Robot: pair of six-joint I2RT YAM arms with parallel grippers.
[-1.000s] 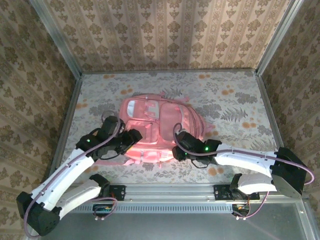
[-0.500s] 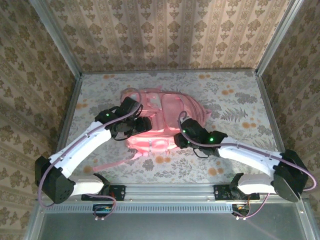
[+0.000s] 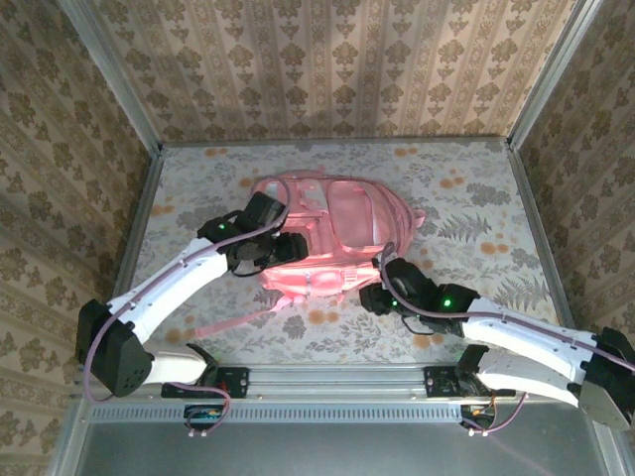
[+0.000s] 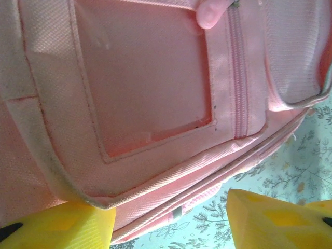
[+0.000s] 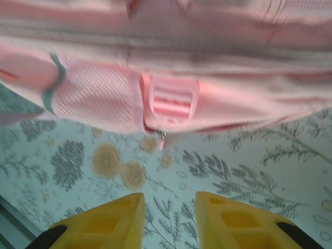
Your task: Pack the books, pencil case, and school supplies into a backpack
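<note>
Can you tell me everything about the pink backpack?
The backpack is pink woven fabric with paler pockets, a shiny flat panel, a zip and a buckle. It lies in the middle of the flowery table, one strap trailing toward the near edge. The left gripper is open around its edge; the right gripper hovers beside it, not touching.

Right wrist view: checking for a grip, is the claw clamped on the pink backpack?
No: the right claw hangs open over the floral table, short of the pink fabric backpack.
</note>
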